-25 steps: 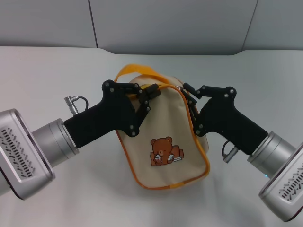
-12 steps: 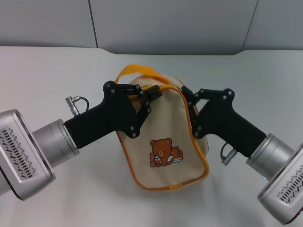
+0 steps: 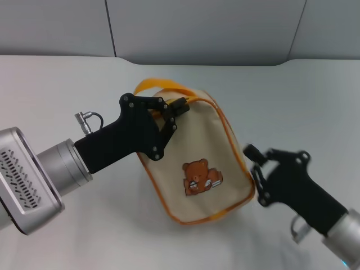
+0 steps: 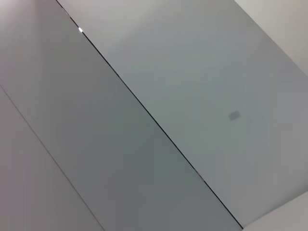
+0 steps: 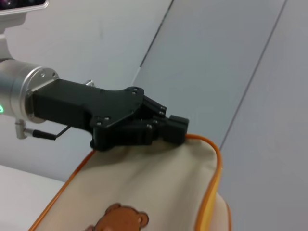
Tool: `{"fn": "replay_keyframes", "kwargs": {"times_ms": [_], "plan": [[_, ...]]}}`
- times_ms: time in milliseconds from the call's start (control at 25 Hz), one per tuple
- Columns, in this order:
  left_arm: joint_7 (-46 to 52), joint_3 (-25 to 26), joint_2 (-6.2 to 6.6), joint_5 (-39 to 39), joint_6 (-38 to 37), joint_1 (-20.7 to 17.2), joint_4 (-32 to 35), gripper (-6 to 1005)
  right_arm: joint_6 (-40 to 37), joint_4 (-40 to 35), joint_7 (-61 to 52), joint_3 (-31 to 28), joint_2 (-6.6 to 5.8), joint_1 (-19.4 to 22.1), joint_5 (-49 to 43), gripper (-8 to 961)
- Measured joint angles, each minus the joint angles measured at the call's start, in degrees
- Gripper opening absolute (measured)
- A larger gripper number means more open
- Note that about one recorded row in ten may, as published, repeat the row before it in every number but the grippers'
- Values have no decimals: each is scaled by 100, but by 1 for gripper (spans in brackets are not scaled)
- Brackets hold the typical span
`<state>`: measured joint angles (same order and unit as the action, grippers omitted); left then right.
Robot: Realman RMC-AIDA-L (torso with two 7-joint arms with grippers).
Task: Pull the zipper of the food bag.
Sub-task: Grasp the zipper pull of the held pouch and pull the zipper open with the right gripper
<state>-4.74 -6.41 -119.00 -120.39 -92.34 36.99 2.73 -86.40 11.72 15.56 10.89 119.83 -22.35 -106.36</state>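
The beige food bag (image 3: 197,146) with a brown bear patch (image 3: 201,179) is held up above the white table; it also shows in the right wrist view (image 5: 159,187). My left gripper (image 3: 179,107) is shut on the bag's top corner by the orange rim, as the right wrist view shows (image 5: 175,129). The orange zipper (image 3: 232,143) runs down the bag's right rim. My right gripper (image 3: 251,169) is at the bag's lower right corner, fingers together against the zipper strip. The silver pull tab is hidden. The orange loop handle (image 3: 154,85) lies behind the bag.
The white table (image 3: 67,84) extends on all sides of the bag. Grey wall panels (image 3: 202,28) stand behind it. The left wrist view shows only the grey panels (image 4: 144,120).
My right gripper has slid from the bag's top right corner down along the right rim to the lower right corner. The bag has tilted slightly. My left gripper has kept its hold.
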Motion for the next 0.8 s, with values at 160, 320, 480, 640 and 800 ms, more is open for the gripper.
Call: {"fn": "replay_keyframes", "kwargs": {"times_ms": [160, 320, 480, 640, 800], "plan": [[15, -1, 7, 3, 0, 8, 8, 67, -449, -83, 44, -22, -11, 467, 25, 18], [17, -14, 7, 4, 0, 22, 9, 69, -616, -88, 44, -79, -12, 444, 59, 32], [17, -22, 5, -2, -1, 31, 8, 72, -577, -102, 44, -347, -16, 201, 64, 46], [16, -18, 2, 3, -17, 2, -2, 74, -519, -241, -75, -351, -40, 7, 61, 60], [14, -3, 0, 3, -37, -6, -12, 77, -508, -378, -302, -308, -37, -105, 31, 306]]}}
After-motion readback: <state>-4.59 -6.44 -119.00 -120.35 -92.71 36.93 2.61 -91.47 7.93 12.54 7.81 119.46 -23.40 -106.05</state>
